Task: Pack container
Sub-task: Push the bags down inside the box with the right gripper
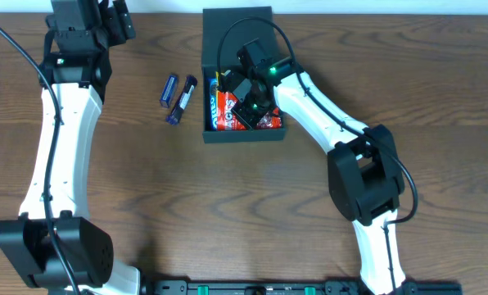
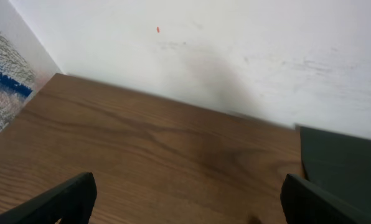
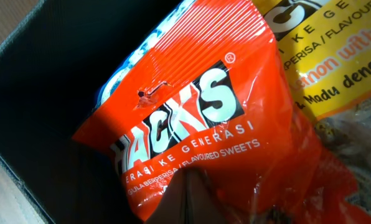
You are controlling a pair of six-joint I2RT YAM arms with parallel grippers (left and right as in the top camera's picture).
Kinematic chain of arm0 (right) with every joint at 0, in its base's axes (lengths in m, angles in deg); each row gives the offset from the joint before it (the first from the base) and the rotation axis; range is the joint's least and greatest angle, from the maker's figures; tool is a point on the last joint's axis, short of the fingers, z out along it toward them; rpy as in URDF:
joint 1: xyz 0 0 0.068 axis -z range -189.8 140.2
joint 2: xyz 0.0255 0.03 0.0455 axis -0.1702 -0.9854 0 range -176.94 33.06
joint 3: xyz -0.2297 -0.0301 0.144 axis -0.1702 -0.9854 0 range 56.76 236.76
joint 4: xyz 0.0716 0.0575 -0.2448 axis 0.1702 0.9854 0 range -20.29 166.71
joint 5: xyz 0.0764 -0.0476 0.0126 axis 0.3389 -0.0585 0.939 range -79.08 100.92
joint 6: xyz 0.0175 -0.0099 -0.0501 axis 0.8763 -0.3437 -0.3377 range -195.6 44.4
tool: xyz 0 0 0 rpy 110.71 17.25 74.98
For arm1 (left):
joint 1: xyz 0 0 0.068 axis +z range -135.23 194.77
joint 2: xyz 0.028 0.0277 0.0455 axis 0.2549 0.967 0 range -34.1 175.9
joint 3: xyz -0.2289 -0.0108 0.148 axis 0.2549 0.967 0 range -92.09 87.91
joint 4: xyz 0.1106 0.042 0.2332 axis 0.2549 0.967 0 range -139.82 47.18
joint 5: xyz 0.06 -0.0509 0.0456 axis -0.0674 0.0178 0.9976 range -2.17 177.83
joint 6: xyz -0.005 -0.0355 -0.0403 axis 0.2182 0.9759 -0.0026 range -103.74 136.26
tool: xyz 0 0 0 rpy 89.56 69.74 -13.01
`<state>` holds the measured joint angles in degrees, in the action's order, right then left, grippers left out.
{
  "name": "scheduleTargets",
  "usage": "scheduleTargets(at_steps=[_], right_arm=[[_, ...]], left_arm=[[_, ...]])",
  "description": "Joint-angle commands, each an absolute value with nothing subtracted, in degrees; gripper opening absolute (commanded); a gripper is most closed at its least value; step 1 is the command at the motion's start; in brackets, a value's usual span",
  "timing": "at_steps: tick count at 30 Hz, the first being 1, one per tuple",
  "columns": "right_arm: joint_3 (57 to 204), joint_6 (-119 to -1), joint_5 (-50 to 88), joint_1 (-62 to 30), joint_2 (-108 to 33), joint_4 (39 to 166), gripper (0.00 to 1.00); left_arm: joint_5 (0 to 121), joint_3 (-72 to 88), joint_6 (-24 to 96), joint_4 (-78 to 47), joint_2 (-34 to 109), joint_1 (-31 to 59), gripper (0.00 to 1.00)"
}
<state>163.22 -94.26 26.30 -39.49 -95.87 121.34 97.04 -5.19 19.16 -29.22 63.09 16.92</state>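
The dark container (image 1: 244, 136) stands open at the table's back middle, its flip lid (image 1: 237, 20) lying behind it. My right gripper (image 1: 248, 106) is down inside it, fingers together (image 3: 188, 199) on the lower edge of a red "Hacks" sweets packet (image 3: 192, 112). A yellow packet (image 3: 335, 56) lies beside the red one, and the container's dark wall (image 3: 36, 93) is to the left. My left gripper (image 1: 113, 20) is open and empty at the back left, over bare wood (image 2: 185, 199). The container's edge shows at the right of the left wrist view (image 2: 344, 162).
Two dark blue snack packets (image 1: 169, 90) (image 1: 183, 100) lie on the table just left of the container. A white wall (image 2: 223, 56) runs along the table's back edge. The wooden tabletop (image 1: 228, 213) extends in front.
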Motion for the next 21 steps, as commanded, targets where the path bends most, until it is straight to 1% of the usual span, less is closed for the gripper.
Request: scheduleTargets(at_steps=[1,10,15,21], right_arm=[[164.8,-93.6,22.9,-39.0,-94.9,123.0,0.01],[166.6,-93.6,19.3,-38.6,-92.0,125.5,0.01],[166.5,-91.9,12.3,-38.2,-92.5,125.9,0.01],[165.7,-91.9,12.4,-37.2,-94.6,126.3,0.01]], left_arm=[[97.2,-6.3,18.4,-28.8,61.7,17.1,0.95],[97.2,-6.3,18.4,-28.6,61.7,17.1,0.95],[97.2,-6.3,18.4,-28.6,61.7,17.1,0.95],[97.2,-6.3,18.4,-28.6,61.7,17.1,0.95]])
